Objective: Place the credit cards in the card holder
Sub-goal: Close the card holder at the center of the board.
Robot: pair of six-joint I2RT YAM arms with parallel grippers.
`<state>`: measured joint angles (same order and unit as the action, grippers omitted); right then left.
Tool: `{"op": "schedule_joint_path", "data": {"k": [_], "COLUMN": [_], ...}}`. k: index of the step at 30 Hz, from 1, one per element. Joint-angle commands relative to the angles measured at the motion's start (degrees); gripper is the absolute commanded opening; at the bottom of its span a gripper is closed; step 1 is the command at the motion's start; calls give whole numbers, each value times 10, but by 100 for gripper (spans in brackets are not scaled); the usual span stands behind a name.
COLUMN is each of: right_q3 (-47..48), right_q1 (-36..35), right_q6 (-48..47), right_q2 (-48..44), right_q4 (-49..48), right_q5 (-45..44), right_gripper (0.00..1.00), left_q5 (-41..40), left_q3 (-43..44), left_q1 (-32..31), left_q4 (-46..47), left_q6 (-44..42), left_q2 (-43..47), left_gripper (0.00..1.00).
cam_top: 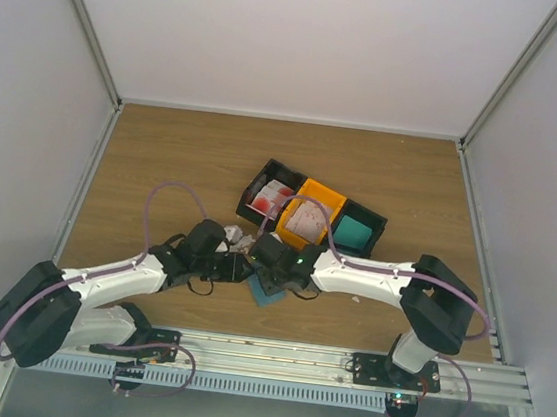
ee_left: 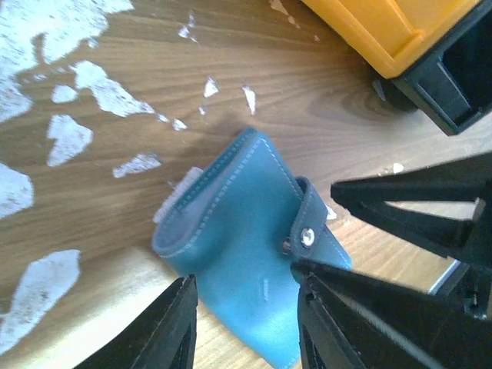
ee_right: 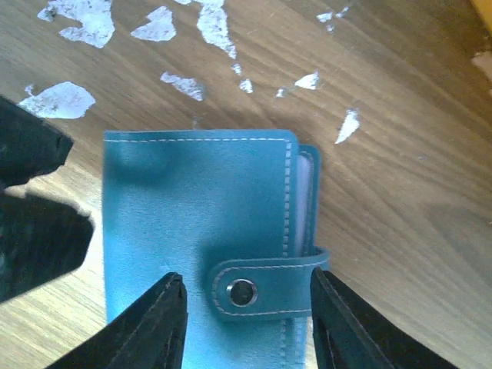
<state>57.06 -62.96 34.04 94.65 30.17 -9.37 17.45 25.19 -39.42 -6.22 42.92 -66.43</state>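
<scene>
Hands stand part-open, gripping nothing: left hand [ee_left: 244,286] and right hand [ee_right: 247,278] hover over the unsnapped dusty-blue stitched card holder [ee_right: 192,200] on the wooden surface [ee_right: 400,154].

wooden table [cam_top: 164,155] (pale walls [cam_top: 298,40])

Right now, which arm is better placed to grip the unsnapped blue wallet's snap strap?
Probably right: the open right gripper straddles the snap strap of the blue card wallet; the left gripper hovers over plain cover.

Left hand [cam_top: 237,267] and right hand [cam_top: 260,265] close together at the blue card holder [cam_top: 267,293], credit cards [cam_top: 305,220] in the bins [cam_top: 250,191] beyond.
</scene>
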Motion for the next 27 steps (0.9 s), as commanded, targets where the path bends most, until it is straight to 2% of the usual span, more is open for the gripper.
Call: {"op": "schedule_joint_path", "data": {"k": [1,9,14,27], "right_q3": [26,61,87,104], "right_q1": [-23,-35,-38,-38], "right_q6": [-6,21,44,70], "right_q2": [24,66,74,74], "right_q4": [23,79,118,153], "right_q5": [-23,-80,-117,-137], "right_gripper": [47,47,29,4], "left_q5": [0,28,38,41], "left_q3": [-21,-63,-69,-70], "left_q1": [25,69,75,75], "left_q4": [42,81,86,85], "left_q6": [7,18,15,11], "left_q2": [4,19,19,22], "left_gripper": [37,33,33,31]}}
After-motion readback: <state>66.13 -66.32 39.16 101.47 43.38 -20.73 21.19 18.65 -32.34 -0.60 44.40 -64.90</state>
